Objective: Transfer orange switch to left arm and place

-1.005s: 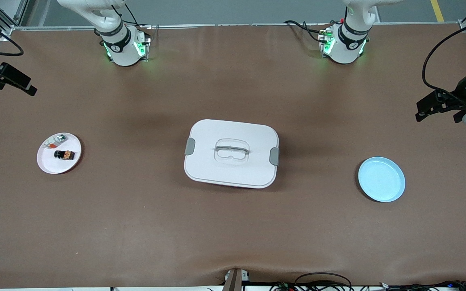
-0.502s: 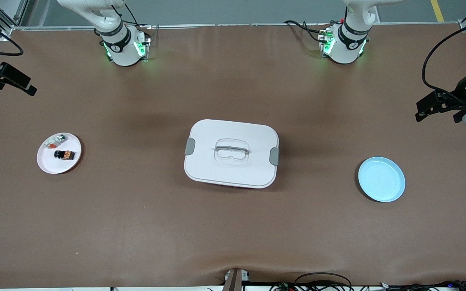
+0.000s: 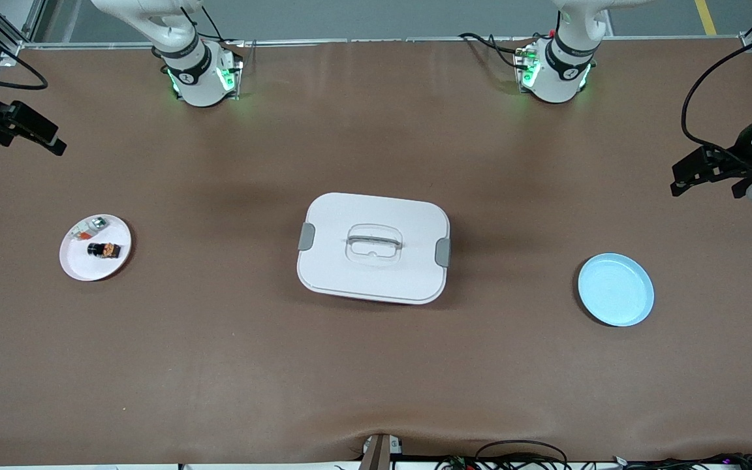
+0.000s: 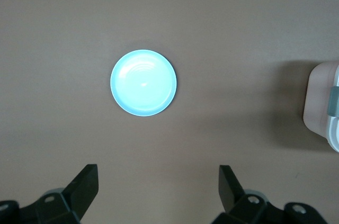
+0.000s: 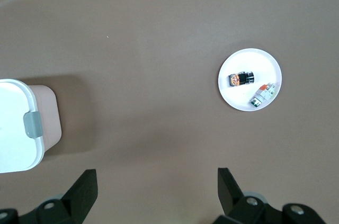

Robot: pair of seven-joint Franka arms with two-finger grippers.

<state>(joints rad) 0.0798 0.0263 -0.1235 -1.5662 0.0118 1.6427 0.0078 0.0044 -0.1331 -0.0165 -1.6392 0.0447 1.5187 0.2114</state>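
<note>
The orange switch (image 3: 103,249) lies on its side on a small white plate (image 3: 82,264) toward the right arm's end of the table; it also shows in the right wrist view (image 5: 241,79). The white box (image 3: 373,248) with grey clips stands shut in the middle of the table. My right gripper (image 3: 43,137) hangs open and empty high over the table's edge at the right arm's end, apart from the plate; its fingers (image 5: 85,187) stand wide apart. My left gripper (image 3: 707,186) is open and empty, high over the left arm's end; its fingers (image 4: 87,181) are spread.
A silver-and-clear part (image 3: 92,225) lies on the white plate (image 5: 254,60) beside the switch. An empty light-blue plate (image 3: 615,290) sits toward the left arm's end, also in the left wrist view (image 4: 143,82). The box's corner shows in both wrist views (image 4: 323,107) (image 5: 18,126).
My right gripper has shifted slightly inward over the table's edge. The left arm, the switch, the box and the plates have not moved.
</note>
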